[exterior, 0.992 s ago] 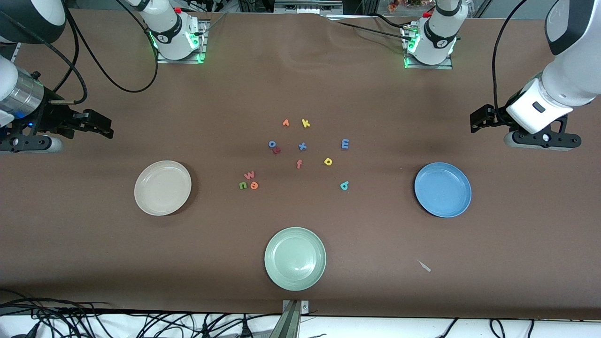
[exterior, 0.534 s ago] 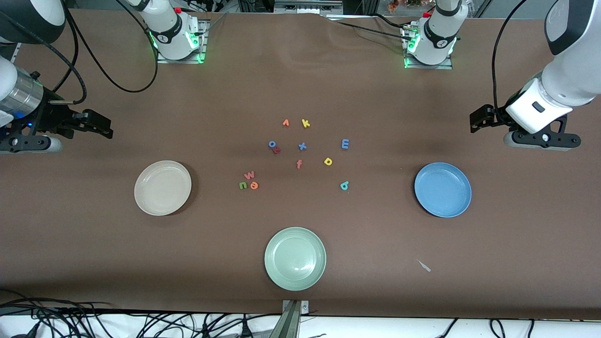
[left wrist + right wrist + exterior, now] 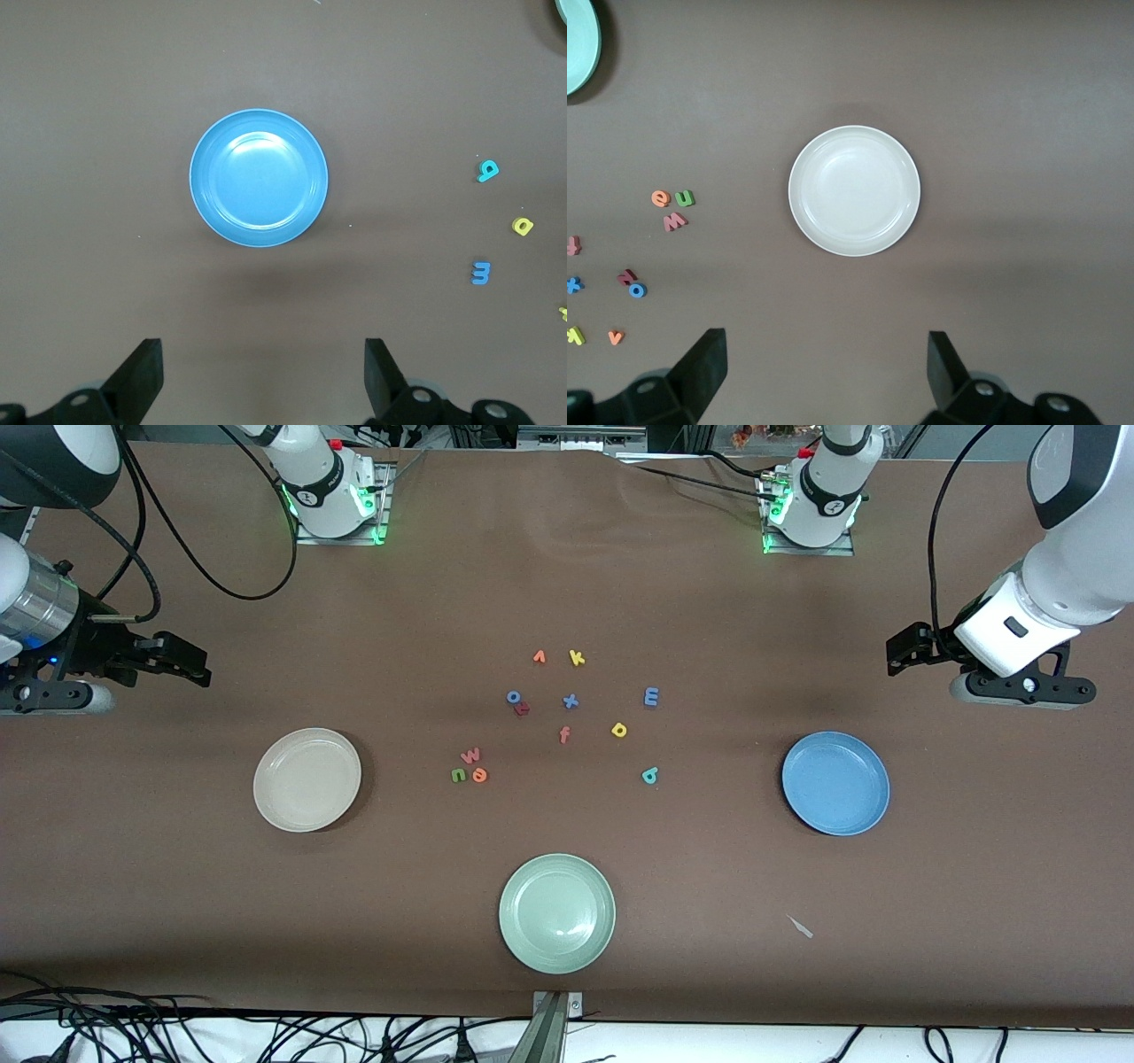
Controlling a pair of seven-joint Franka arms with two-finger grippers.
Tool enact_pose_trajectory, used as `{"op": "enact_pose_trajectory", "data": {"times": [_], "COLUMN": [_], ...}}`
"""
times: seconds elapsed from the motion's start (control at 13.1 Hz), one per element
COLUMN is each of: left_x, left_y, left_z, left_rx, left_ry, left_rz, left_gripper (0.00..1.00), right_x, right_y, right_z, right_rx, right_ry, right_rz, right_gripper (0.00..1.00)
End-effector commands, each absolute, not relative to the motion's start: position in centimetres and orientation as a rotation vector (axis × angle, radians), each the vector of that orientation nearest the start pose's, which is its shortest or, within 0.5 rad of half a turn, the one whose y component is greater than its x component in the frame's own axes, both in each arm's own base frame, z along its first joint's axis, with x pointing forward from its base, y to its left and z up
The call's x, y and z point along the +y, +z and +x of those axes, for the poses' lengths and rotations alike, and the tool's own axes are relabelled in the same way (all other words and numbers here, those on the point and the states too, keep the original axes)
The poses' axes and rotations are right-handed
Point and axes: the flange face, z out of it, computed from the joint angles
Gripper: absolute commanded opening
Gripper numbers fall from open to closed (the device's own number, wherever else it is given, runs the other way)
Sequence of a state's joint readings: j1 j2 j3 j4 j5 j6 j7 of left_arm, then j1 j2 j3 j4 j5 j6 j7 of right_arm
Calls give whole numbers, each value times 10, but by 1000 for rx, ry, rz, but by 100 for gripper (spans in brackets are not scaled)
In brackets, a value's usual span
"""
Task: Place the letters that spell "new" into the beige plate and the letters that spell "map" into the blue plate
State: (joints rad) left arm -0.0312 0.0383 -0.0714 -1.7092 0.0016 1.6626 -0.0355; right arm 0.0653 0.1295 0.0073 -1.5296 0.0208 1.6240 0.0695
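The green n (image 3: 458, 776), orange e (image 3: 479, 775) and pinkish w (image 3: 470, 755) lie clustered on the table, apart from the beige plate (image 3: 306, 779). The light-blue m (image 3: 651, 697), yellow a (image 3: 619, 730) and teal p (image 3: 649, 775) lie scattered, apart from the blue plate (image 3: 835, 783). My right gripper (image 3: 827, 347) hangs open and empty high over the table near the beige plate (image 3: 854, 190). My left gripper (image 3: 261, 345) hangs open and empty near the blue plate (image 3: 259, 189). Both plates hold nothing.
A pale green plate (image 3: 556, 912) sits nearest the front camera. Other letters lie mid-table: orange v (image 3: 539, 657), yellow k (image 3: 577, 658), blue o (image 3: 513, 697), blue x (image 3: 570, 701) and a red-orange f (image 3: 564, 734). A small scrap (image 3: 801, 927) lies near the front edge.
The right arm's hand has drifted very slightly toward its own end of the table. Letters, plates and the left arm have not moved.
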Motion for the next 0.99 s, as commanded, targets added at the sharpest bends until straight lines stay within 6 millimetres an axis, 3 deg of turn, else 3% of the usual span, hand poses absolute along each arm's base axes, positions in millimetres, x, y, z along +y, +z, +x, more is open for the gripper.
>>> {"op": "enact_pose_trajectory", "data": {"times": [0.0, 0.92], "left_x": [-59, -63], "left_y": [552, 551], "left_z": [566, 568], "left_rx": [97, 112], "left_ry": [138, 118], "left_rz": [-3109, -3093], "left_gripper": [100, 100], "right_x": [42, 33], "right_y": [580, 580], "right_z": [593, 595], "right_rx": [4, 30], "right_ry": [40, 37], "right_rz": [-3131, -3135], "right_gripper": [100, 100]}}
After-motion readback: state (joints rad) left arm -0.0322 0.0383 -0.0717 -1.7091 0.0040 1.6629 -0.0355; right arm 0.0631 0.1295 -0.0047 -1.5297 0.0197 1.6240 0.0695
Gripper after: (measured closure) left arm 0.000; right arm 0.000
